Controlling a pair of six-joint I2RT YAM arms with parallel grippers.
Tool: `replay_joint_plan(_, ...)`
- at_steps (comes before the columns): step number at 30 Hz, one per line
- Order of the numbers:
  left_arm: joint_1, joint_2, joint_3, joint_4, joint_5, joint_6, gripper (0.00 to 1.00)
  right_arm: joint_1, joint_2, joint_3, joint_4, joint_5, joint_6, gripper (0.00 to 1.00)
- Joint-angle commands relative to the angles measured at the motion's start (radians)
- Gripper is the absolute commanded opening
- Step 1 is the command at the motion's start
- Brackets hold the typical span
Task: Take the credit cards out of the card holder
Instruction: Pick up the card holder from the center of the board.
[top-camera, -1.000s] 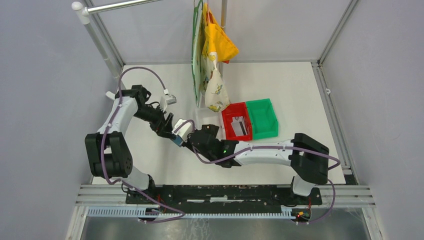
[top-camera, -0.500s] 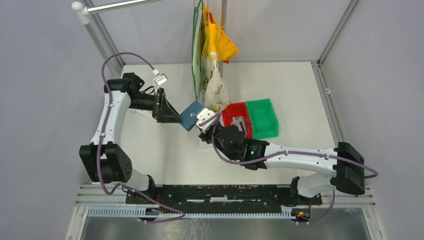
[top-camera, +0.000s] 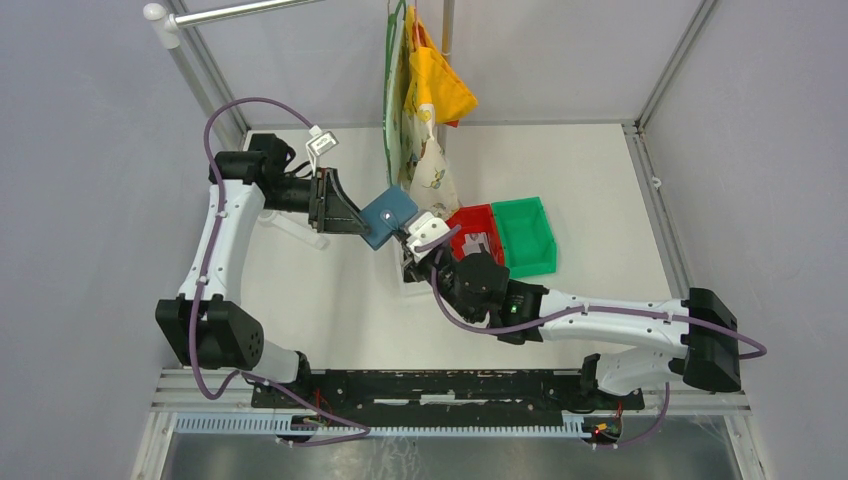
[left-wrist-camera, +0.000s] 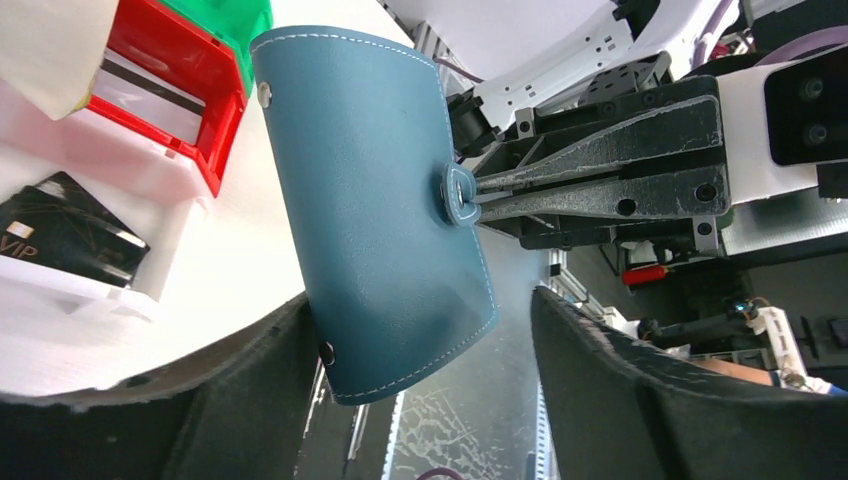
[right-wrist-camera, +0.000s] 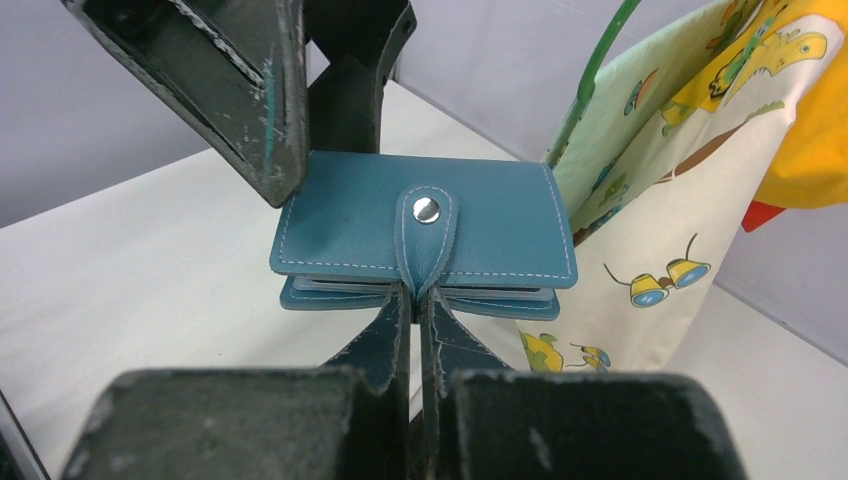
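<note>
Right pincer (right-wrist-camera: 415, 298) pinching card holder (right-wrist-camera: 490, 215) tab, left pincer (left-wrist-camera: 420, 345) spread astride it, hanging bags (right-wrist-camera: 690, 190) close behind

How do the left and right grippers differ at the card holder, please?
The right gripper is shut, its fingers pinching the card holder's tab; the left gripper is open, its fingers straddling the card holder. The left gripper reaches from the left, the right gripper from near right. Both face it.
</note>
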Motion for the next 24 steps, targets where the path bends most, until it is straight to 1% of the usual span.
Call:
replay_joint_plan(1, -0.001, -0.007, 0.007, -0.007, 0.061, -0.069, 0.73, 0.011, -0.023, 0.029, 0.129, 0.030, -0.043, 0.00)
replay_joint_plan(5, 0.000, -0.014, 0.008, -0.009, 0.073, -0.080, 0.46, 0.015, 0.005, 0.033, 0.149, 0.040, -0.062, 0.00)
replay_joint_plan(9, 0.000, -0.012, 0.011, -0.009, 0.060, -0.080, 0.14, 0.014, 0.025, 0.032, 0.158, 0.046, -0.074, 0.00)
replay_joint_plan(10, -0.001, -0.010, 0.012, -0.009, 0.051, -0.076, 0.07, 0.014, 0.027, 0.036, 0.146, 0.043, -0.072, 0.07)
replay_joint_plan(11, -0.001, -0.008, 0.015, -0.009, 0.041, -0.068, 0.03, 0.015, 0.029, 0.044, 0.118, 0.035, -0.060, 0.19)
replay_joint_plan(13, -0.001, -0.007, 0.030, -0.006, 0.005, -0.045, 0.02, 0.011, 0.025, 0.067, 0.041, 0.022, -0.017, 0.49)
replay_joint_plan(14, -0.001, -0.010, 0.039, 0.005, -0.017, -0.040, 0.02, 0.006, 0.021, 0.080, -0.004, 0.007, 0.009, 0.59)
replay_joint_plan(15, -0.001, -0.015, 0.045, 0.026, -0.046, -0.045, 0.02, -0.007, 0.012, 0.093, -0.068, -0.014, 0.058, 0.66)
replay_joint_plan(16, -0.001, -0.024, 0.048, 0.069, -0.079, -0.074, 0.02, -0.023, -0.003, 0.100, -0.122, -0.048, 0.106, 0.70)
replay_joint_plan(19, 0.000, -0.091, 0.017, 0.282, -0.206, -0.214, 0.02, -0.085, -0.066, 0.084, -0.226, -0.138, 0.289, 0.81)
replay_joint_plan(22, -0.013, -0.185, -0.053, 0.542, -0.398, -0.370, 0.02, -0.130, -0.103, 0.094, -0.329, -0.139, 0.431, 0.82)
replay_joint_plan(24, -0.046, -0.232, -0.075, 0.626, -0.514, -0.401, 0.02, -0.166, -0.093, 0.152, -0.419, -0.175, 0.539, 0.82)
